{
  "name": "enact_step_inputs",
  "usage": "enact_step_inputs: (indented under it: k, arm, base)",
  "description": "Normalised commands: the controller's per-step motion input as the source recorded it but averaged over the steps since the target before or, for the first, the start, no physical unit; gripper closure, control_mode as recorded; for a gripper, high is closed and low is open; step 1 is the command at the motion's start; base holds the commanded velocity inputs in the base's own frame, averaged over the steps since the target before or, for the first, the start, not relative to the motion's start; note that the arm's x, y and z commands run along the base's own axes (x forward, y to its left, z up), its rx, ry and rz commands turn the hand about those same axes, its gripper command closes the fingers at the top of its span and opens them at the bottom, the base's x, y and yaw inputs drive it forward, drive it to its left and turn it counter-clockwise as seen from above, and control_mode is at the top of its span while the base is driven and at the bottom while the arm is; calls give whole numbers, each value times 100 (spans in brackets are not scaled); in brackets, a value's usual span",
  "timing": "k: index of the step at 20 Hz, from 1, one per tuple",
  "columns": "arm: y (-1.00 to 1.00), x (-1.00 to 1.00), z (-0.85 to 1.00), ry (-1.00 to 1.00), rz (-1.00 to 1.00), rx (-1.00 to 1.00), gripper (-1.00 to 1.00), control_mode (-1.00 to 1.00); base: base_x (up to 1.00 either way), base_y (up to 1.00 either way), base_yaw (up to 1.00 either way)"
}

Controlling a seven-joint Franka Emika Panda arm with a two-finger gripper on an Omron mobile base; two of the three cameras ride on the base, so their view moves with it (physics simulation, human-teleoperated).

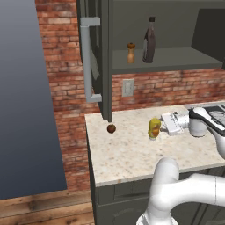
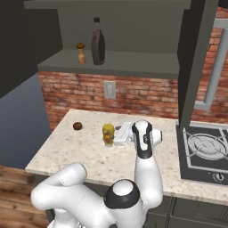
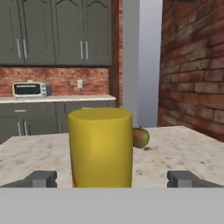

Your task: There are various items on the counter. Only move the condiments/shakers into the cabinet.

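Your gripper (image 1: 161, 126) sits right of centre in the left base view, low over the counter (image 1: 132, 158) and turned sideways toward the yellow squeeze bottle (image 1: 154, 128), which stands just off its tips. Left of the bottle, near the foot of the open cabinet door (image 1: 104, 57), you have the small reddish-brown and green fruit. In the upper middle of the frame, the wooden shaker (image 1: 130, 53) and the tall dark bottle (image 1: 149, 41) stand side by side on the cabinet shelf (image 1: 176, 59), the shaker to the left. The door's grey bar handle (image 1: 89, 59) runs down the upper left.

In the right base view you see the gripper (image 2: 118, 135) at centre, with the squeeze bottle (image 2: 107, 134) immediately to its left and the fruit (image 2: 77, 126) farther left on the counter (image 2: 80, 156). Shaker (image 2: 81, 53) and dark bottle (image 2: 98, 42) are on the shelf (image 2: 133, 62) in the upper left. A stove (image 2: 202, 153) lies at the right edge.

In the hand view your two fingertips (image 3: 41, 179) are spread wide at the bottom corners, and the squeeze bottle (image 3: 101, 148) stands upright at centre between them, untouched by either, so the jaws are open. The fruit (image 3: 140, 137) peeks out at the bottle's right edge, behind it. A toaster oven (image 3: 29, 89) sits on a far counter at the left.
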Motion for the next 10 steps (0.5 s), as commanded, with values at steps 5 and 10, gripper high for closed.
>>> enact_step_inputs:
  k: [5,10]
  arm:
    - [6,6,0,7,0,0,-100,-100]
    - [14,0,-7,10,0,0,-100,-100]
  base:
    - [0,0,0]
    - [0,0,0]
